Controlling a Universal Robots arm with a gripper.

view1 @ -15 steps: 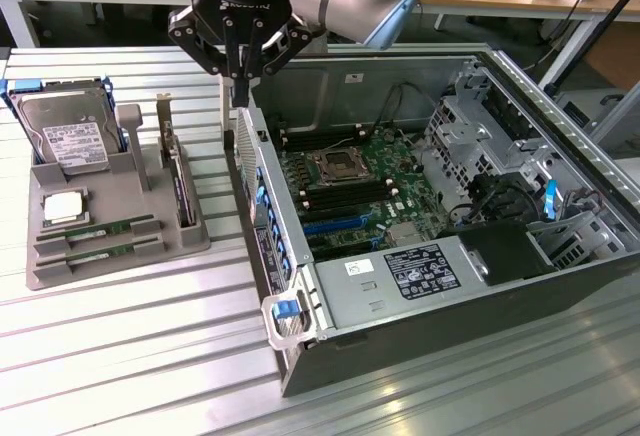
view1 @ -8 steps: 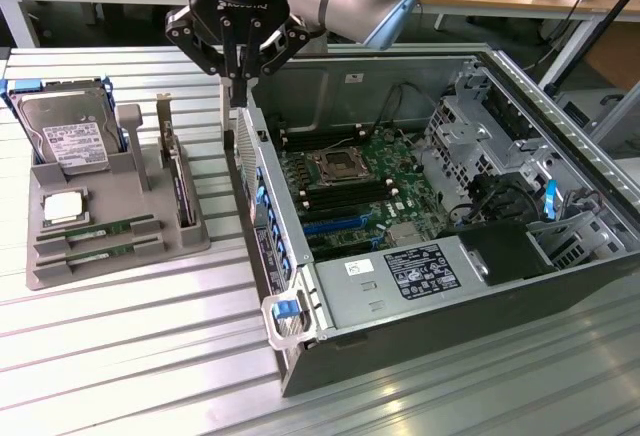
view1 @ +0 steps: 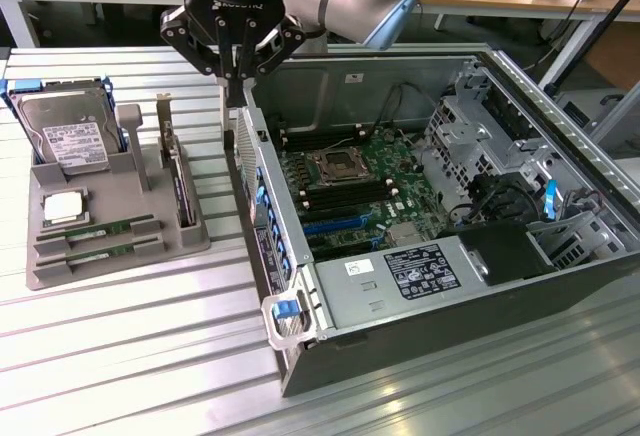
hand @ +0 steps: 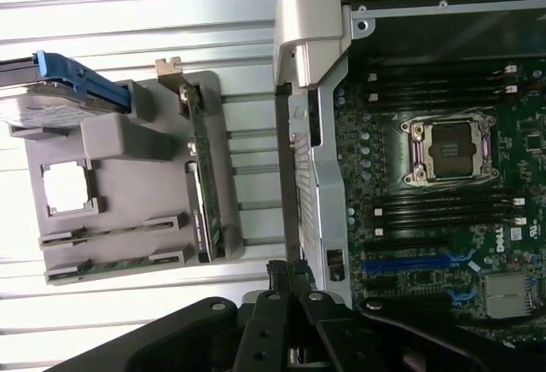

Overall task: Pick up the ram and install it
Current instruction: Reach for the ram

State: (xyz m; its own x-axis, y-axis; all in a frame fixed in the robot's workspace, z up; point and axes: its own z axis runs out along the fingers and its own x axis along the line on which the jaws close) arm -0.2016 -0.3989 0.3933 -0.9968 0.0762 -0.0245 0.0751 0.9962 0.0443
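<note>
Two ram sticks, thin green boards [view1: 100,229] [view1: 103,252], lie in slots at the front of the grey holder tray [view1: 150,241]. The wrist view shows them too, one [hand: 115,237] beside the other [hand: 115,263]. My gripper [view1: 233,91] hangs shut above the left wall of the open computer case [view1: 262,216], with nothing visible between its fingers. It sits between the tray and the motherboard [view1: 360,186], well apart from the ram. In the wrist view the closed gripper [hand: 288,271] points at the case wall.
The tray also holds a hard drive [view1: 65,136], a silver CPU [view1: 63,206] and an upright expansion card [view1: 178,181]. On the motherboard, dark memory slots [view1: 330,139] flank the CPU socket [view1: 333,166]. Cables and drive cages [view1: 490,156] crowd the case on the exterior view's right.
</note>
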